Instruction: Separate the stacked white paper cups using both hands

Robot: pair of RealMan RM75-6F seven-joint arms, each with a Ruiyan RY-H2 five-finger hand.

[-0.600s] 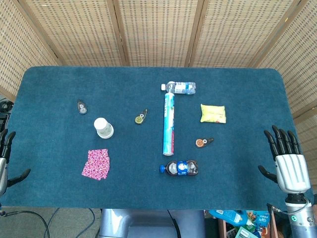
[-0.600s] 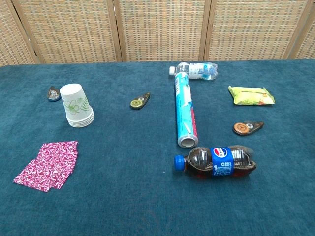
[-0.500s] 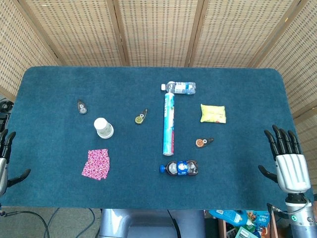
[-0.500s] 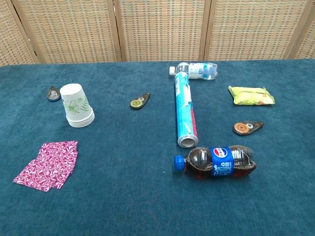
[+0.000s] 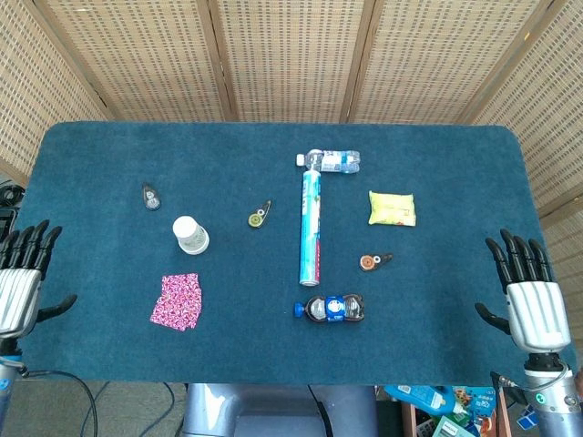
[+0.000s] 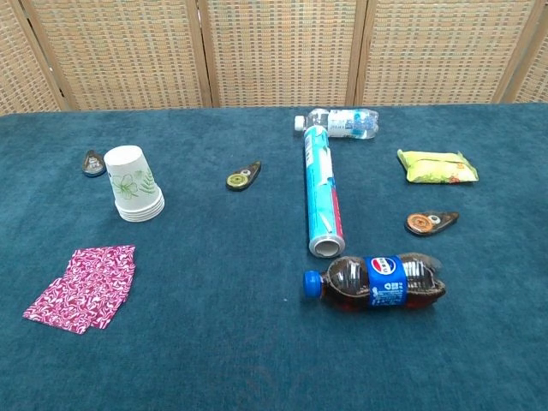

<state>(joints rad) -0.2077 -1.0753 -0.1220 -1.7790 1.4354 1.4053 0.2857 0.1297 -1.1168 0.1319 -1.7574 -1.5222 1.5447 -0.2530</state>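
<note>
The blue table (image 5: 109, 164) carries everything, and nothing on it has shifted since the earlier frames; the one change is at its left edge. There the left hand (image 5: 20, 293) has come further into the head view: it was mostly cut off by the frame edge before, and now its silver back and dark fingers show, spread apart and pointing up the table, holding nothing. The right hand (image 5: 531, 305) stays where it was at the right edge, fingers likewise splayed and empty. Neither hand appears in the chest view.

Down the middle lies a long blue-and-red tube (image 5: 310, 230), its near end just beside a cola bottle (image 5: 332, 309) lying on its side, and its far end next to a clear water bottle (image 5: 333, 161), also on its side. To the right sits a yellow snack packet (image 5: 392, 208), with an orange-centred tape dispenser (image 5: 373, 261) nearer the front.

The stacked white paper cups (image 6: 134, 184) stand upside down, base uppermost, on the left part of the table, well apart from both hands, with a green leaf print on the side. In front of them lies a pink patterned cloth (image 5: 177, 301). Behind them to the left is a small blue-rimmed tape dispenser (image 5: 150, 196), and to their right a yellow-green one (image 5: 259, 216).
</note>
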